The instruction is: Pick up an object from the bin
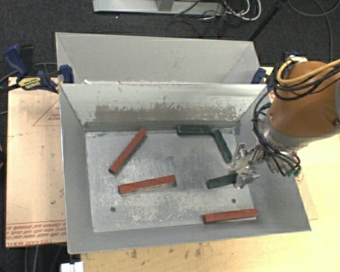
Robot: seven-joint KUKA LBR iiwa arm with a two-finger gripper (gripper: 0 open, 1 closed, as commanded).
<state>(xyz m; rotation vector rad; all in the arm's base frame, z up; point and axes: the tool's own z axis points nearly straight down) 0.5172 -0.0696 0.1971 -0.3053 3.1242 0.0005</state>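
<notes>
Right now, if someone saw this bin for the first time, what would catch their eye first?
The orange-covered arm at the right draws the eye first, with its gripper low at the right end of a dark green bar. Next come the reddish-brown bars on the grey bin floor: a tilted bar at the left, a level bar below it, and a third bar at the front right.

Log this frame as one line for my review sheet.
gripper: low over right end of dark green bar, right side of bin | bar: flat on floor | grasp: unclear | lifted: no
</notes>
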